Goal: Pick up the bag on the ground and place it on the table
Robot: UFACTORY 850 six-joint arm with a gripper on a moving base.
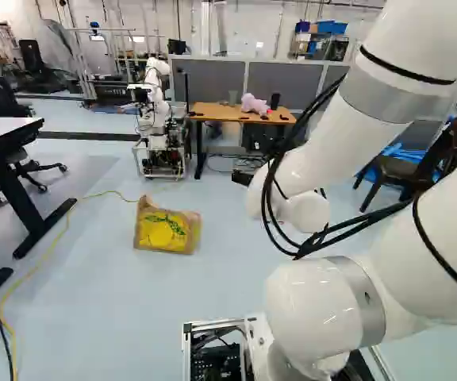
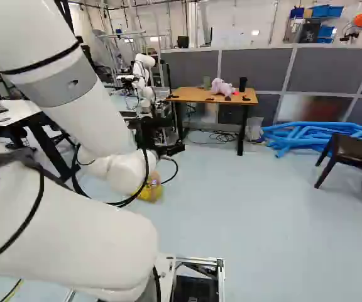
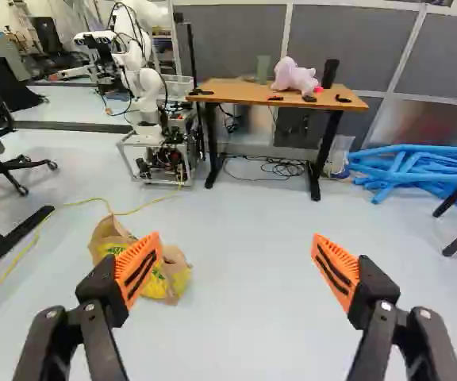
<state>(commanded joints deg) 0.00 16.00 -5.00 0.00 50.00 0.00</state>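
Note:
The bag, brown paper with yellow and green on it, lies on the floor left of the arm in the left base view [image 1: 167,230]; the arm partly hides it in the right base view [image 2: 151,192]. My gripper [image 2: 170,149] is up in the air, partly behind the arm there. In the wrist view the gripper [image 3: 235,266] stands wide open with nothing between its orange pads; the bag [image 3: 174,275] is on the floor beyond one finger, which covers part of it. Farther ahead stands the wooden table [image 3: 236,92].
Another robot [image 1: 155,111] stands beside the wooden table, which carries a pink plush thing [image 3: 293,76] and dark cups. A yellow cable [image 1: 60,230] runs over the floor near a white desk [image 1: 2,131]. Blue tubes [image 2: 307,133] and a dark chair [image 2: 351,153] are at the right.

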